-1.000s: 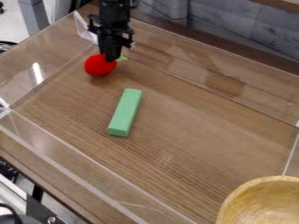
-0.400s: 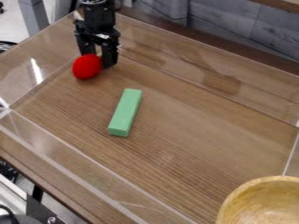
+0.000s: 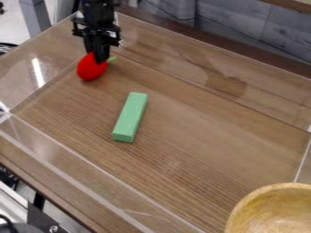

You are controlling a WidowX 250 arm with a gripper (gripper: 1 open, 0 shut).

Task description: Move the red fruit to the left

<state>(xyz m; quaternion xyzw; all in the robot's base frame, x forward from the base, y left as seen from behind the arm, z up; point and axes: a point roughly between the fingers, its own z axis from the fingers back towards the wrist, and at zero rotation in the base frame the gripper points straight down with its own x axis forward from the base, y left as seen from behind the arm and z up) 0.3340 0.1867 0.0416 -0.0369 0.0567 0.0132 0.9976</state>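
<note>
Red fruit is now clamped by the gripper, jaws earlier spread; wooden table unchanged.

We see a wood-grain table with a soft sheen, clear glossy plastic walls, a matt green block and a smooth red fruit.

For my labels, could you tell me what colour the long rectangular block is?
Green, clearest in the camera view.

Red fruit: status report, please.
Gripper down on the red fruit, jaws look shut. Fruit at table's far left. Green block lies apart, not in the way.
</note>
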